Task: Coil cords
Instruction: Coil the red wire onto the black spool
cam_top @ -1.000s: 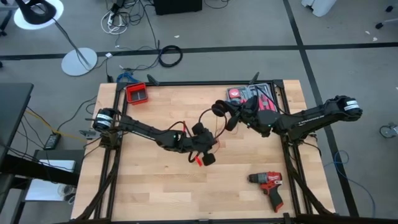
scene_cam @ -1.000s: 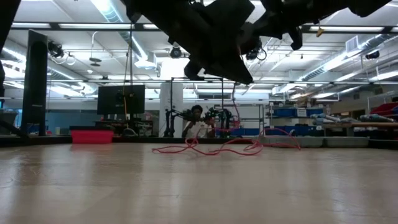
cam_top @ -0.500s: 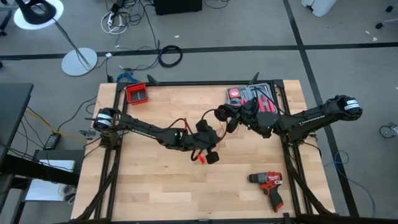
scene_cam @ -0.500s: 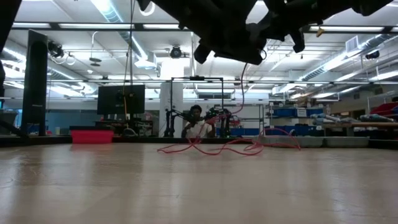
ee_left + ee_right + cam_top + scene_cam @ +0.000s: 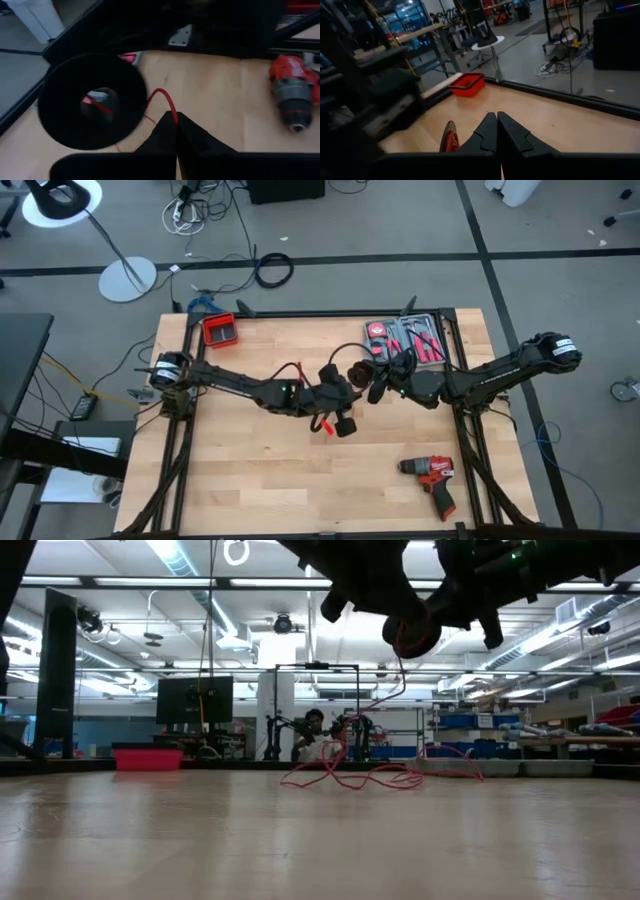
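I hold my left claw [image 5: 340, 423] clenched on the cords [image 5: 167, 102] above mid-table [image 5: 240, 480], lifting the red wire so it can loop. My right claw [image 5: 362, 375] hangs beside it, clenched too, apparently pinching nothing.

On the wooden table [image 5: 230, 480] there is one red drill [image 5: 432, 480], one small red bin [image 5: 219, 330] near a far corner and one open tool case [image 5: 405, 340] with red-handled tools. One tangle of thin red cords [image 5: 350, 772] lies mid-table. Two dark arms work here, so two grippers: the left gripper [image 5: 340, 423] and the right gripper [image 5: 372, 386]. One person [image 5: 318, 740] sits in the room behind
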